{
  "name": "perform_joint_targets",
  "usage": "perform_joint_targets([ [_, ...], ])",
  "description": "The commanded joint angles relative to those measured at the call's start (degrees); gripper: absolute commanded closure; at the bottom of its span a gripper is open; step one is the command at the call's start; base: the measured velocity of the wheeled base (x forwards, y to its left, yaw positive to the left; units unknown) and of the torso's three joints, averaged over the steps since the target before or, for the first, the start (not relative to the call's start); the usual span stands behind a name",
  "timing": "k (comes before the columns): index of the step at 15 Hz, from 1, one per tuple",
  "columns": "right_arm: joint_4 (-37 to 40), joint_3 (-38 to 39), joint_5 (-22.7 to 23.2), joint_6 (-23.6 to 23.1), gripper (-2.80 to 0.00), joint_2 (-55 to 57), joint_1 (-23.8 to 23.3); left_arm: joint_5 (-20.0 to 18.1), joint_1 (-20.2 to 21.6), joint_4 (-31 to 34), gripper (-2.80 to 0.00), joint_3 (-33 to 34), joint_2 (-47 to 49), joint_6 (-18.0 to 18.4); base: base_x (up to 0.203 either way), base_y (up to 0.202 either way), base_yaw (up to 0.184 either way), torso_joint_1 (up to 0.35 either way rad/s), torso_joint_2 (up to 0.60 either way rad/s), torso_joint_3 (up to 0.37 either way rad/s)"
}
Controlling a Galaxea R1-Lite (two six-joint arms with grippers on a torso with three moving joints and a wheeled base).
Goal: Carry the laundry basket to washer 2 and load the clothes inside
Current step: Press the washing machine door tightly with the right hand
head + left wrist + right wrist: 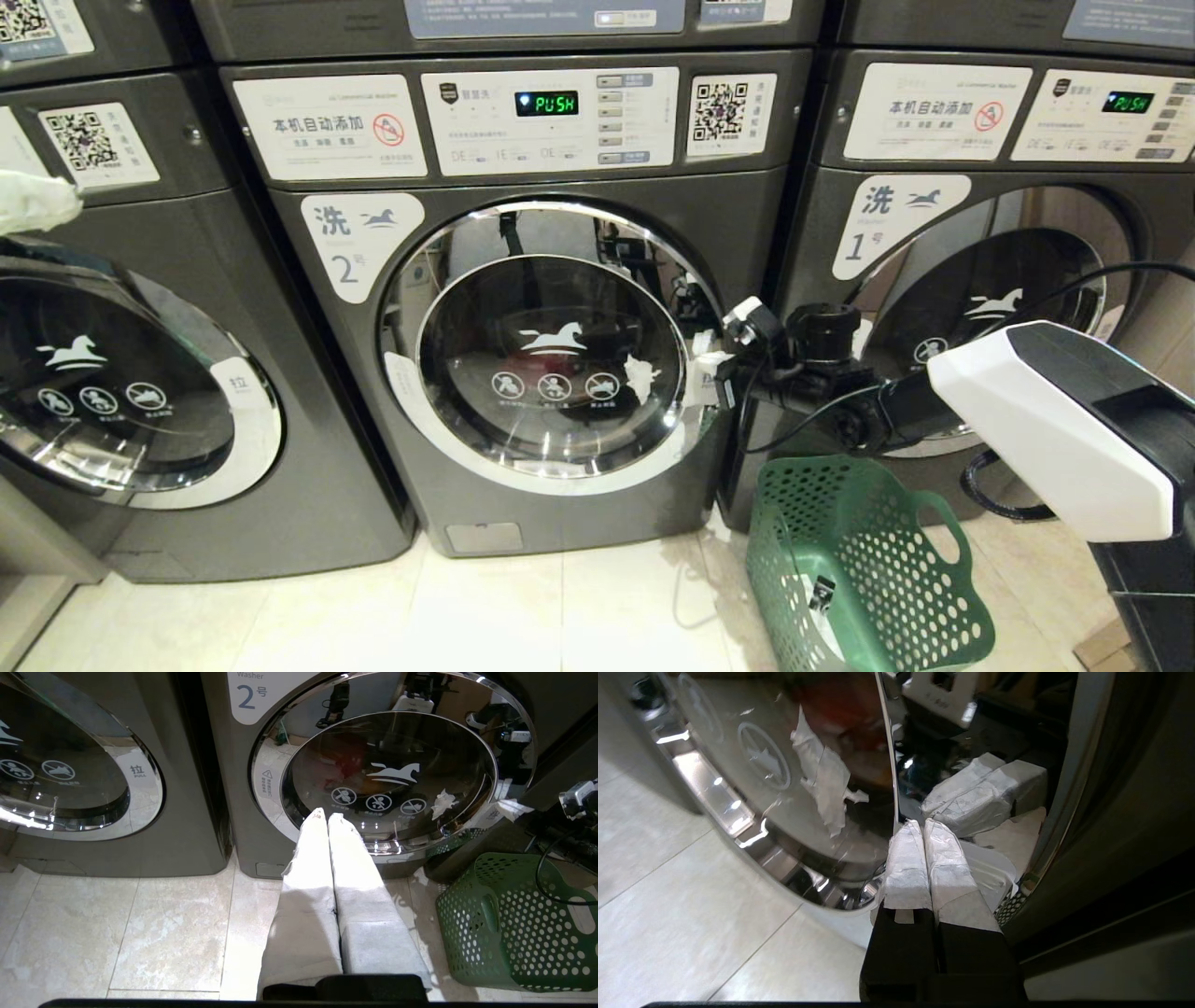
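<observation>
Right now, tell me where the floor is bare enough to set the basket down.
Bare tile lies before washer 2, left of the laundry basket. Crowded: the right claw sits at the door's right edge, cables trailing above the basket.

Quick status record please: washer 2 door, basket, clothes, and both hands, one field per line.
washer 2 door: looks shut or nearly so; washer 2
laundry basket: on the floor, right of washer 2, in front of washer 1; no garments visible inside
clothes: red and orange shapes seen dimly behind the door glass
right hand: shut, holding nothing, tips at the door's right rim
left hand: shut, holding nothing, pointed toward the lower part of the door, apart from it
</observation>
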Motion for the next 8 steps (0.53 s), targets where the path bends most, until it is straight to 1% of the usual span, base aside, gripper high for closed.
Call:
perform_joint_targets([
  [1,-0.1,-4.9,-1.3,-0.1,0.00,3.8,0.1,0.4,0.0,0.2,0.00,0.0,-0.6,0.0,0.000,0.000,0.000,0.000,0.00,0.000],
  [4,4.5,-14.6,-4.3,-0.3,0.00,8.6,0.1,0.7,0.0,1.1,0.00,0.1,-2.3,0.1,0.000,0.000,0.000,0.000,0.00,0.000],
  [6,7.2,-20.6,-5.4,-0.3,0.00,12.1,0.0,0.9,0.0,2.4,0.00,0.1,-3.8,0.3,0.000,0.000,0.000,0.000,0.00,0.000],
  [7,8.1,-21.2,-5.8,-0.3,0.00,12.9,0.0,1.7,0.0,3.8,0.00,0.0,-5.1,1.3,0.000,0.000,0.000,0.000,0.00,0.000],
  [8,8.1,-21.1,-6.0,-0.3,0.00,13.9,0.0,2.8,0.0,4.8,0.00,0.0,-6.9,3.5,0.000,0.000,0.000,0.000,0.00,0.000],
])
